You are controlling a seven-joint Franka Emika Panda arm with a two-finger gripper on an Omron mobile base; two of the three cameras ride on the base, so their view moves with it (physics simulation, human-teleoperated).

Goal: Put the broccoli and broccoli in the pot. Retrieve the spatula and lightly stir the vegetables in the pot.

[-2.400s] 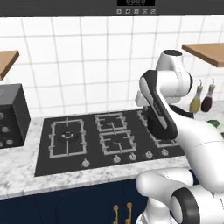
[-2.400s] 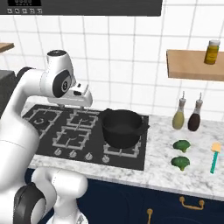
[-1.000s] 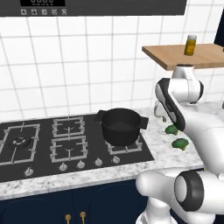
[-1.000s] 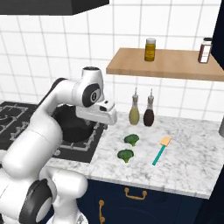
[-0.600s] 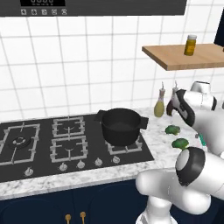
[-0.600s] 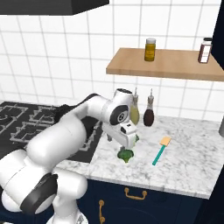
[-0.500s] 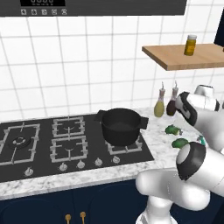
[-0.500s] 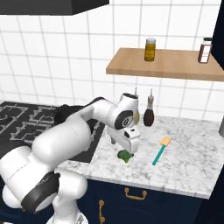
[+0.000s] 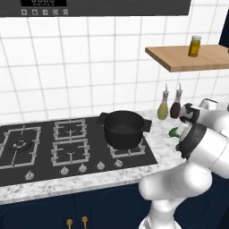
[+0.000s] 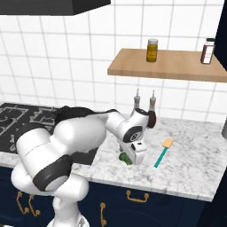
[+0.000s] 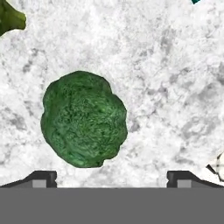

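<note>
In the hand view one broccoli (image 11: 84, 119) lies on the marble counter just ahead of my gripper (image 11: 111, 178). Its fingertips (image 11: 43, 177) stand wide apart, open, with nothing between them. A corner of the second broccoli (image 11: 8, 19) peeks in at the top left. In the right base view the gripper (image 10: 132, 160) hangs right over the near broccoli (image 10: 124, 158), and the teal-handled spatula (image 10: 162, 153) lies to its right. The black pot (image 9: 124, 129) sits on the stove's right burner, with a green broccoli piece (image 9: 173, 132) to its right, beside my arm.
Two small bottles (image 10: 144, 105) stand against the tiled wall behind the broccoli. A wooden shelf (image 10: 168, 64) with two jars hangs above the counter. The stove (image 9: 67, 147) stretches left of the pot. Open marble (image 10: 195, 164) lies right of the spatula.
The arm has swung right from the pot and dropped toward the counter. The hand now sits low over the near broccoli. The broccoli, the spatula and the pot have not moved.
</note>
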